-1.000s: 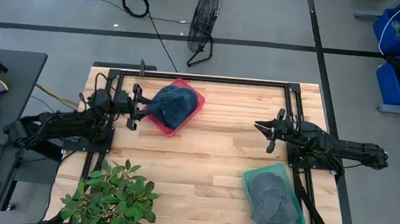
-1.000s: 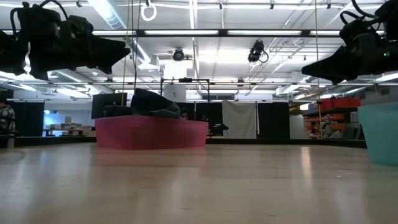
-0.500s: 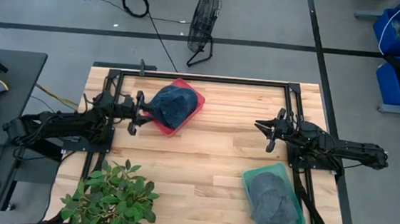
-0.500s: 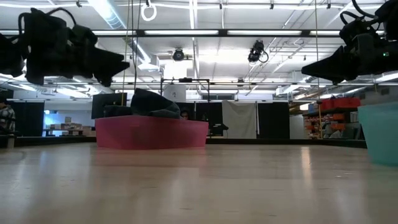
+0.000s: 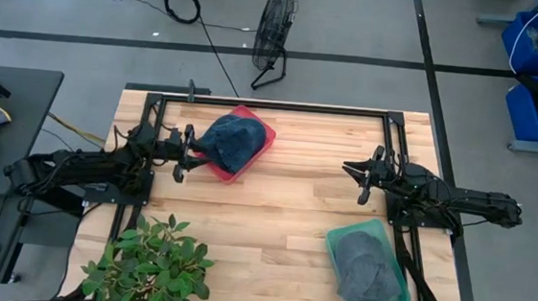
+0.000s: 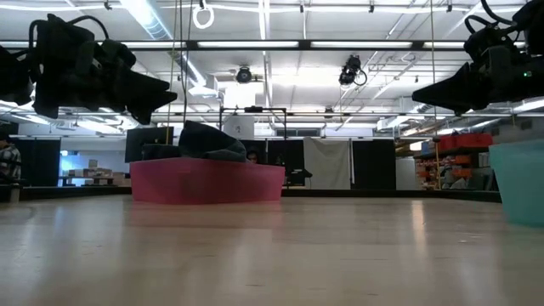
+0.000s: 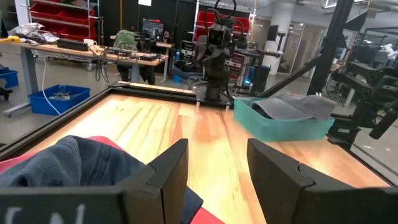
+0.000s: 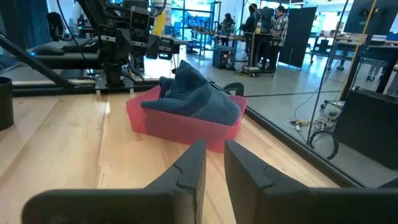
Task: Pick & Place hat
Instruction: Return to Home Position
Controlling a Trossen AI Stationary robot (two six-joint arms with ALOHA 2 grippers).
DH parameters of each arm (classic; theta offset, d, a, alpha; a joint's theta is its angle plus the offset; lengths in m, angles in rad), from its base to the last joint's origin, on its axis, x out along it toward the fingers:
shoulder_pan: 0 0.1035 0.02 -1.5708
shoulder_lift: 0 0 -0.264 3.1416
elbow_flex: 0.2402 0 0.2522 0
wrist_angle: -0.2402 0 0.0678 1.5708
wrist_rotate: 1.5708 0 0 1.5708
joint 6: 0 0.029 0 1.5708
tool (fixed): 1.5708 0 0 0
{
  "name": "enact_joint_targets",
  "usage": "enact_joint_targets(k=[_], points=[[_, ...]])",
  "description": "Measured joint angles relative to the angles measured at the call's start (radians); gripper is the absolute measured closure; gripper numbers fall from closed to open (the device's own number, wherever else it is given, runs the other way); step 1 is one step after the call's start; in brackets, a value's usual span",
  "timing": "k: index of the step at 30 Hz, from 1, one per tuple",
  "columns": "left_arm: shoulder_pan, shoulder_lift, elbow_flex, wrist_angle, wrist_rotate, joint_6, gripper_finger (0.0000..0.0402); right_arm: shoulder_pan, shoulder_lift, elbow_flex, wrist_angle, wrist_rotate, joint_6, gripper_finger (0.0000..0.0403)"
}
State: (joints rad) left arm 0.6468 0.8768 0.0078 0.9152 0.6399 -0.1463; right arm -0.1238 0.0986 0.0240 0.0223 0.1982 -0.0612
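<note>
Left gripper (image 5: 183, 151) partly open with nothing between the fingers, raised off the tabletop (image 5: 285, 195) just beside the red bin (image 5: 267, 137). In that bin, toward the far edge of the tabletop, a blue cap (image 5: 230, 140) heaped above the rim. Right gripper (image 5: 349, 168) almost pressed together with only a thin gap, empty, held high over the right side and pointing toward the middle. Nearer the front on that side, a green bin (image 5: 337, 239) with gray caps (image 5: 368, 270) inside. At the front left corner, a leafy plant (image 5: 149, 266).
</note>
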Motion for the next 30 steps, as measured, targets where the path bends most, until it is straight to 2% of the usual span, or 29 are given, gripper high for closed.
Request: enact_joint_targets(k=[5, 18, 30], points=[[-0.001, -0.017, 0.0, -0.004, 0.0, 0.0, 0.0232, 0.0, 0.0, 0.0, 0.0, 0.0, 0.0, 0.034], [-0.042, -0.292, 0.0, -0.006, 0.0, 0.0, 0.0232, 0.0, 0.0, 0.0, 0.0, 0.0, 0.0, 0.034], [-0.254, -0.537, -0.001, -0.01, 0.0, 0.0, 0.0232, 0.0, 0.0, 0.0, 0.0, 0.0, 0.0, 0.034]])
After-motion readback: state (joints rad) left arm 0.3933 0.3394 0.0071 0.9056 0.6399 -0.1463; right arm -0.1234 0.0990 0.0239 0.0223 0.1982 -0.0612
